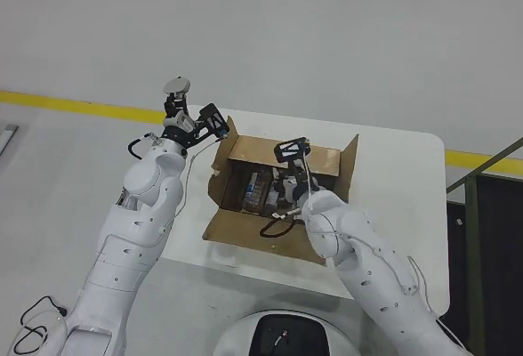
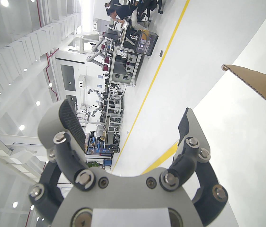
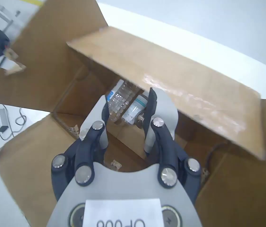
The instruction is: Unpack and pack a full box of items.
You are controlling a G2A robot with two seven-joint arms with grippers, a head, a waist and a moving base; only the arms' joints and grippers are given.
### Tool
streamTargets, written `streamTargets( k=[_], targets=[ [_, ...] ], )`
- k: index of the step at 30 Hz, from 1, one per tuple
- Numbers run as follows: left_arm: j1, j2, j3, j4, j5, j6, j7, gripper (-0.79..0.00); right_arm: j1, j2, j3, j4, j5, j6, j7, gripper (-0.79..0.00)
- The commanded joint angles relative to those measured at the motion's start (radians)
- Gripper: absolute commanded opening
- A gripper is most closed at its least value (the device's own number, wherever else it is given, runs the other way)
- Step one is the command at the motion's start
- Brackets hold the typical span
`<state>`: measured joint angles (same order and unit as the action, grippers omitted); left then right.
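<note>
An open cardboard box stands on the white table with all flaps spread. Several packaged items lie inside at its left end. My right gripper hangs over the box near its far wall. In the right wrist view it is partly open and closing, with a clear plastic bottle with a white label lying in the box beyond its fingers, under the far flap. My left gripper is beside the box's far left corner, open and holding nothing, with a flap edge close by.
A yellow floor line runs behind the table. A dark metal frame stands at the right. Cables lie on the floor at the near left. Bare table lies to the right of the box.
</note>
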<state>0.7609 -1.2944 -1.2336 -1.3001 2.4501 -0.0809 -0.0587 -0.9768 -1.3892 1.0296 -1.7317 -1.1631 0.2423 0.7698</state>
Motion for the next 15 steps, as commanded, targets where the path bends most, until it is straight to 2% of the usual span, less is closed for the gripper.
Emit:
streamTargets(
  k=[1,8,9,10,11,12,14,15],
  targets=[
    [0.0,0.0,0.0,0.0,0.0,0.0,0.0,0.0,-0.052,0.012,0.07,-0.107,0.024,-0.04,0.017,-0.785],
    [0.0,0.0,0.0,0.0,0.0,0.0,0.0,0.0,-0.19,0.037,0.238,-0.323,0.055,-0.072,0.042,-0.785],
    [0.0,0.0,0.0,0.0,0.0,0.0,0.0,0.0,-0.209,0.039,0.266,-0.344,0.08,-0.071,0.043,-0.717],
    [0.0,0.0,0.0,0.0,0.0,0.0,0.0,0.0,-0.227,0.042,0.294,-0.363,0.105,-0.071,0.05,-0.548],
    [0.0,0.0,0.0,0.0,0.0,0.0,0.0,0.0,-0.244,0.044,0.323,-0.379,0.112,-0.063,0.056,-0.413],
    [0.0,0.0,0.0,0.0,0.0,0.0,0.0,0.0,-0.26,0.046,0.346,-0.396,0.121,-0.054,0.067,-0.234],
    [0.0,0.0,0.0,0.0,0.0,0.0,0.0,0.0,-0.284,0.05,0.379,-0.424,0.11,-0.035,0.092,-0.006],
    [0.0,0.0,0.0,0.0,0.0,0.0,0.0,0.0,-0.29,0.052,0.382,-0.439,0.103,-0.041,0.1,0.0]
  ],
)
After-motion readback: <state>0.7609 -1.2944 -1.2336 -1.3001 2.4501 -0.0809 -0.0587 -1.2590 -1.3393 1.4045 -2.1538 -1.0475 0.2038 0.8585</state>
